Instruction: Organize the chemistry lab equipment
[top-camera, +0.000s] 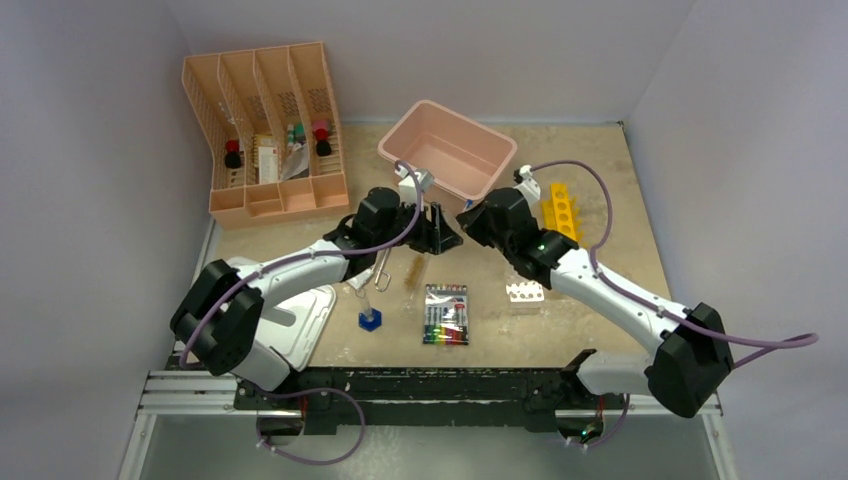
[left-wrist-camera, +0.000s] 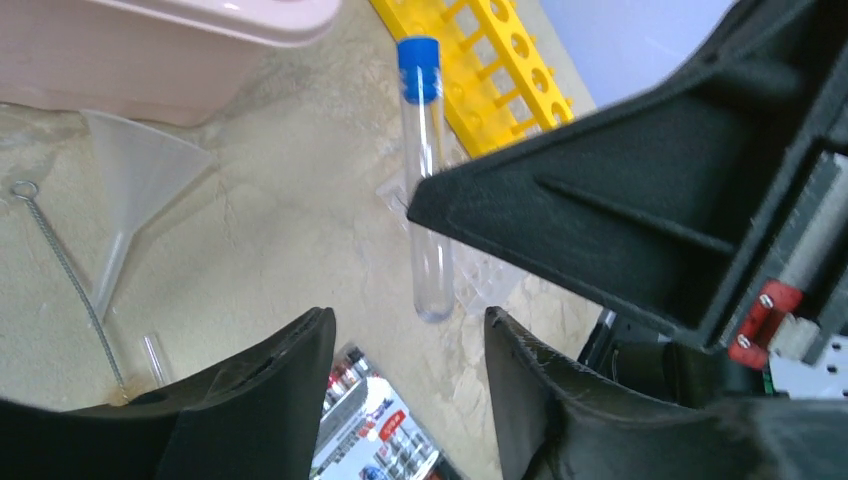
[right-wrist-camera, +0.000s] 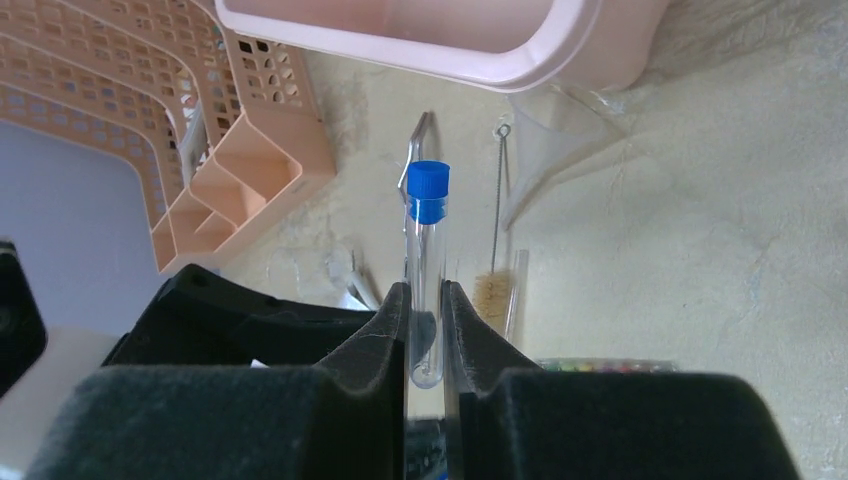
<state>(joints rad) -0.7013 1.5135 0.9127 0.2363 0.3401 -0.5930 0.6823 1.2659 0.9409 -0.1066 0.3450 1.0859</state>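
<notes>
1. The right claw (right-wrist-camera: 425, 292) is pinched narrow on the lower end of a blue-capped tube (right-wrist-camera: 428, 250). The tube sticks out past its fingertips, with the cap farthest from the claw.
2. The left claw (left-wrist-camera: 408, 328) faces it with jaws well apart and holds nothing. The tube's rounded bottom hangs just ahead of the left fingertips, in line with the gap, and touches neither finger.
3. The right claw's black body fills the right side of the left wrist view and blocks the table behind it.
4. Metal tongs (right-wrist-camera: 415, 160) lie on the table beyond the right claw's tips, directly behind the tube. A brown bristle brush (right-wrist-camera: 490, 295) lies just to the right of the tube. What looks like a thin glass rod (right-wrist-camera: 518, 290) lies alongside its bristles.
5. Farther out from the right claw, a clear funnel (right-wrist-camera: 560, 140) rests beside the wall of a pink bin (right-wrist-camera: 430, 45). A peach file organizer (right-wrist-camera: 200, 120) stands to the left of the bin.
6. A yellow rack (left-wrist-camera: 500, 70) lies ahead of the left claw, past the tube's cap.
7. Behind both claws, toward the arm bases, lies a small clear packet (top-camera: 446, 313) with coloured contents.
8. A blue hexagonal-based cylinder (top-camera: 370, 318) stands back beside the left forearm. A clear tube rack (top-camera: 525, 292) sits just beside the right forearm.
</notes>
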